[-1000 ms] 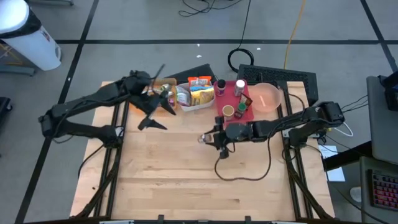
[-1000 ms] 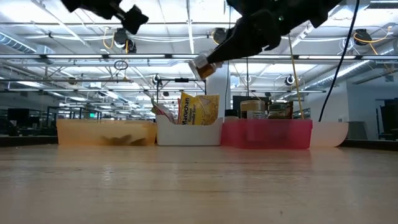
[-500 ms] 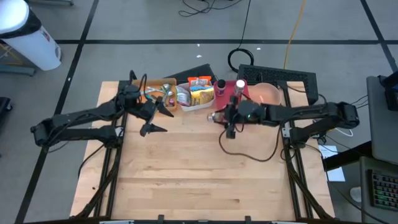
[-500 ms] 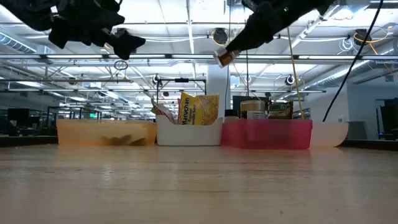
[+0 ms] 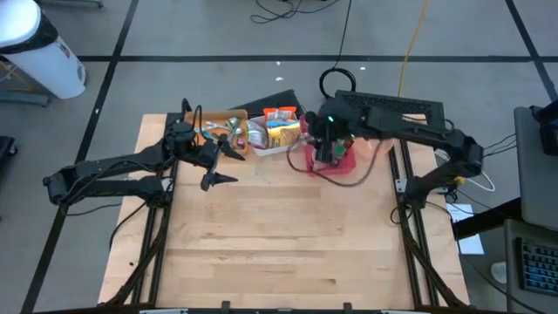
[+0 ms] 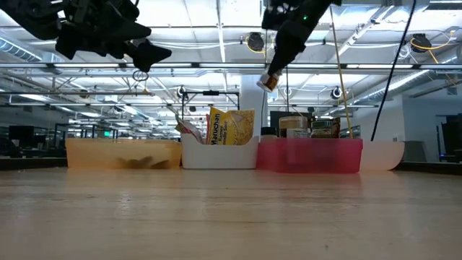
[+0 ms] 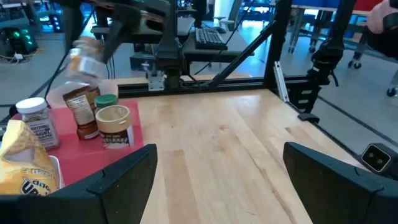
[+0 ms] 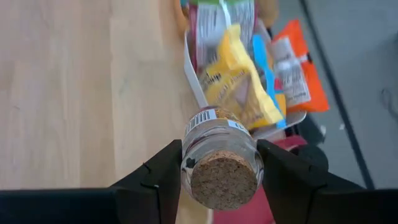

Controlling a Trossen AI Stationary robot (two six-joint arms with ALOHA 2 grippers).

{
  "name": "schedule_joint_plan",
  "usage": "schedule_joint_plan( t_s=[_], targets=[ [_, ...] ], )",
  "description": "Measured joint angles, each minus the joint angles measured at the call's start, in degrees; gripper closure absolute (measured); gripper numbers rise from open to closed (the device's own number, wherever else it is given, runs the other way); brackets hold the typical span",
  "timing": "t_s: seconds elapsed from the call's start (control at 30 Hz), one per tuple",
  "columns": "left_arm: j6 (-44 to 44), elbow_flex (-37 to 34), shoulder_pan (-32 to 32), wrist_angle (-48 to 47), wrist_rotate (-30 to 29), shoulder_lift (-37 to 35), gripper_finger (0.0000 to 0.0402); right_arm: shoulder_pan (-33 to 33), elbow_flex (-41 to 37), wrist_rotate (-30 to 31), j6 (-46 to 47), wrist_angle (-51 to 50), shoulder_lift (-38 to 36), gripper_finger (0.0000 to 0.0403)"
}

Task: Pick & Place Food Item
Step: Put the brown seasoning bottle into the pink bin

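Observation:
My right gripper [image 5: 324, 150] is shut on a small glass jar with a cork stopper [image 8: 219, 158]. It holds the jar in the air over the near left part of the red tray [image 5: 347, 164]; the low view shows the jar [image 6: 269, 81] high above the tray. My left gripper [image 5: 225, 166] is open and empty, raised near the orange bin [image 5: 218, 131]. Its fingers [image 7: 124, 180] frame the table in the left wrist view. The red tray holds several jars [image 7: 115, 124]. My right gripper pinches the jar's glass sides [image 8: 186, 155] just below the cork, between its two fingers [image 8: 158, 177]. The fingers come from above, slanting down, and the cork end faces the wrist. The jar hangs tilted at the fingers' lower end, lifted clear of the tray.
A white tray with snack packets [image 5: 275, 133] stands between the orange bin and the red tray along the far edge. A pale bowl [image 6: 382, 155] stands at the red tray's right. The wooden table's middle and near part [image 5: 279, 244] is bare.
My right gripper has carried the jar from over the table's middle toward the far edge, to above the red tray, tipping more steeply downward. My left gripper has come down a little near the orange bin, still open.

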Motion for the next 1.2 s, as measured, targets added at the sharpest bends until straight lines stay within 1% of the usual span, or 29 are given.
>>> schedule_joint_plan(
  t_s=[0.17,0.37,0.47,0.6,0.7,0.8,1.1,1.2],
  targets=[
    [-0.8,0.0,0.0,-0.2,-0.1,0.0,0.0046,-4.9,9.2,-2.9,-3.6,-9.6,8.3,0.0235],
    [-1.9,0.0,0.0,-0.7,-0.1,0.0,0.0046,-8.3,19.9,-2.9,-5.5,-19.6,18.4,0.0235],
    [-1.8,0.0,0.0,-1.0,-0.1,0.0,0.0046,-9.1,23.0,-3.0,-6.2,-22.8,22.1,0.0235],
    [-0.7,0.0,0.0,-2.2,-0.1,0.0,0.0046,-10.1,23.9,-3.4,-6.6,-24.6,24.8,0.0235],
    [-0.7,0.0,0.0,-2.7,-0.1,0.0,0.0046,-11.0,23.9,-6.0,-5.9,-26.1,26.2,0.0235],
    [0.1,0.0,0.0,-3.1,-0.1,0.0,0.0046,-11.6,23.9,-7.3,-5.2,-26.6,27.2,0.0235],
    [0.9,0.0,0.0,-3.9,-0.1,0.0,0.0046,-12.6,23.9,-7.3,-5.0,-26.5,30.9,0.0235],
    [0.5,0.0,0.0,-3.9,-0.1,0.0,0.0046,-12.8,23.9,-7.2,-3.4,-26.6,32.0,0.0235]
  ],
)
